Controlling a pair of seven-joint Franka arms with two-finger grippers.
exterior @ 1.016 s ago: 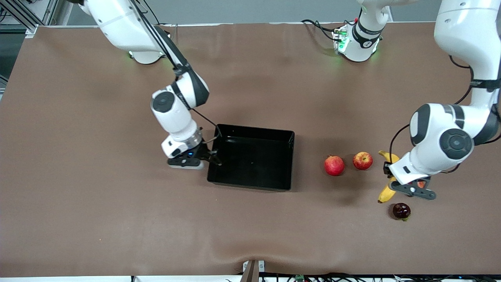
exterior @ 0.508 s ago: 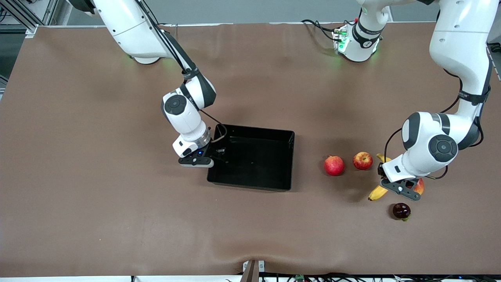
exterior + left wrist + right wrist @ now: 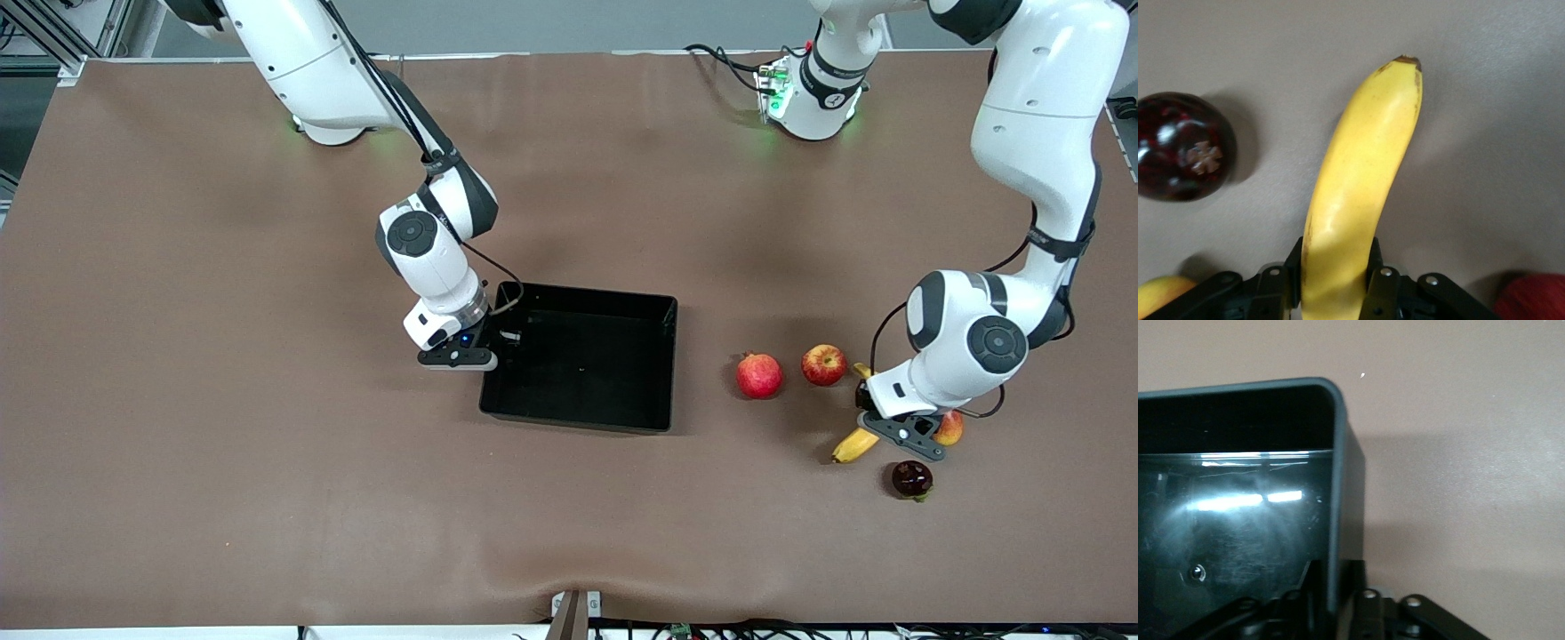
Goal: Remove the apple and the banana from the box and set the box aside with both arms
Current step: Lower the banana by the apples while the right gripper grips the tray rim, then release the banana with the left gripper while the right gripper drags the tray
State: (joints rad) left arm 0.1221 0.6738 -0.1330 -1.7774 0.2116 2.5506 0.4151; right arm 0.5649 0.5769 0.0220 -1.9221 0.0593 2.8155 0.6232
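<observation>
The yellow banana (image 3: 852, 445) is gripped by my left gripper (image 3: 880, 425), which is shut on its middle and holds it low over the table beside the other fruits; its free end shows in the left wrist view (image 3: 1361, 187). The small red apple (image 3: 824, 364) with yellow streaks rests on the table beside it. The glossy black box (image 3: 582, 291) sits mid-table, empty. My right gripper (image 3: 492, 351) is closing on the box's wall at the end toward the right arm; the right wrist view shows the fingers (image 3: 1361, 603) on either side of that wall (image 3: 1341, 487).
A plain red pomegranate (image 3: 758, 375) lies between apple and box. A red-orange mango (image 3: 949, 428) sits partly under the left hand. A dark round fruit (image 3: 911, 478) lies nearer the front camera, also in the left wrist view (image 3: 1181, 147). Brown cloth covers the table.
The right gripper has moved the box a little toward the left arm's end. The left gripper has swung the banana and shifted it toward the box.
</observation>
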